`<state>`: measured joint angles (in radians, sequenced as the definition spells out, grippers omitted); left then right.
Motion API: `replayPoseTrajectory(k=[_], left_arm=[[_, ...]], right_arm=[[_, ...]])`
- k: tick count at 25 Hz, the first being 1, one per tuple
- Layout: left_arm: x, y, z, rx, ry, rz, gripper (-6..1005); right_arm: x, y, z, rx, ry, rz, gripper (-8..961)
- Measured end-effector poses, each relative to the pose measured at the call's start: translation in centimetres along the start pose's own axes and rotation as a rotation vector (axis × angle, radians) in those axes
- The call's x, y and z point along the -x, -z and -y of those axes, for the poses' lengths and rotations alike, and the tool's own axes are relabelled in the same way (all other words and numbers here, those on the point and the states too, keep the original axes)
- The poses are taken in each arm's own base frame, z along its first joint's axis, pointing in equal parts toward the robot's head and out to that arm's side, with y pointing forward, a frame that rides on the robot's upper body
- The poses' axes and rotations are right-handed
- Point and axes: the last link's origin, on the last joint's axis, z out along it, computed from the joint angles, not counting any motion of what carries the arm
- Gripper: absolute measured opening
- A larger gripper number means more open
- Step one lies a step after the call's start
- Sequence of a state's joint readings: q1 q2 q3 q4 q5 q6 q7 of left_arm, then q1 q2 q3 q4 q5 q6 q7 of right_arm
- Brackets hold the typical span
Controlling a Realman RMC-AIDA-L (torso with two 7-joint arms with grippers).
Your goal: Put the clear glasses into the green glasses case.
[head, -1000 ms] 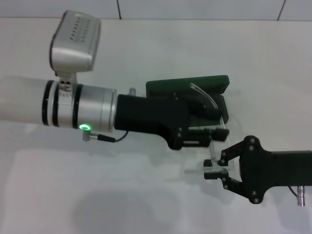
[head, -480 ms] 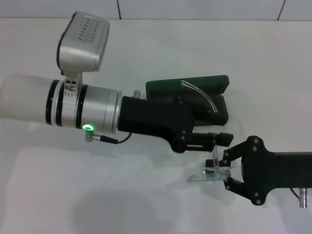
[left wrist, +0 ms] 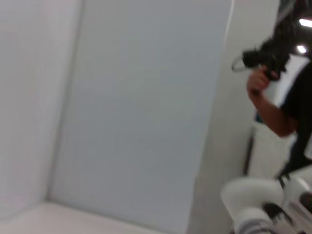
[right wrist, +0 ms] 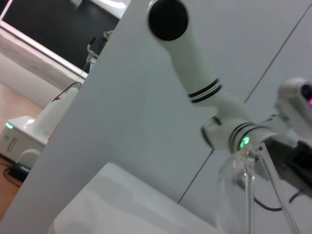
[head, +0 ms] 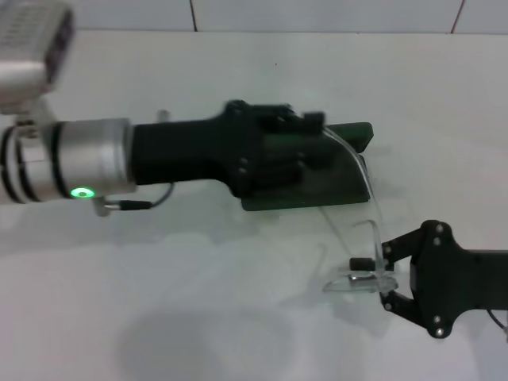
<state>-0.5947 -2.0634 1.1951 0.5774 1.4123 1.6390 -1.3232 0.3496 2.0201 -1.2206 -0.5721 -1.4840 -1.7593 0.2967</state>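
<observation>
The green glasses case lies open in the middle of the table, with its lid on the far side. My left gripper reaches in from the left and hovers over the case, hiding most of its left half. The clear glasses sit to the near right of the case, and my right gripper is shut on their lens end. One clear arm arches from there up over the case to the left gripper. The right wrist view shows the clear glasses close up.
The white table stretches to the left and front. A tiled wall edge runs along the back. In the left wrist view there is only a wall, part of a white robot arm and a person standing far off.
My left arm has swung away from the near side of the case and now sits over it. The right gripper has lifted the glasses a little.
</observation>
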Motion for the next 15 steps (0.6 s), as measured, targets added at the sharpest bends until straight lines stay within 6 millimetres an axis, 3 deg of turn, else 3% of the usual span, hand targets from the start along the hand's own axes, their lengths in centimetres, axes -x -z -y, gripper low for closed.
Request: replayPoseTrajectory(k=[5,8,15], left_arm=[[0.9,4.3,0.4,-0.166,-0.062,-0.059,475],[2.4,5.6,0.4,-0.254,-0.126,-0.041,475],[4.3,3.9,-0.4,-0.258,-0.275,-0.005,475]], right_arm=[[1.1,0.6,0.4,-0.039,0.002,0.072,117],[2.5,1.0,0.9,-0.060,-0.014,0.179,117],[4.6,-0.7,4.0,0.015,-0.252,0.362,117]])
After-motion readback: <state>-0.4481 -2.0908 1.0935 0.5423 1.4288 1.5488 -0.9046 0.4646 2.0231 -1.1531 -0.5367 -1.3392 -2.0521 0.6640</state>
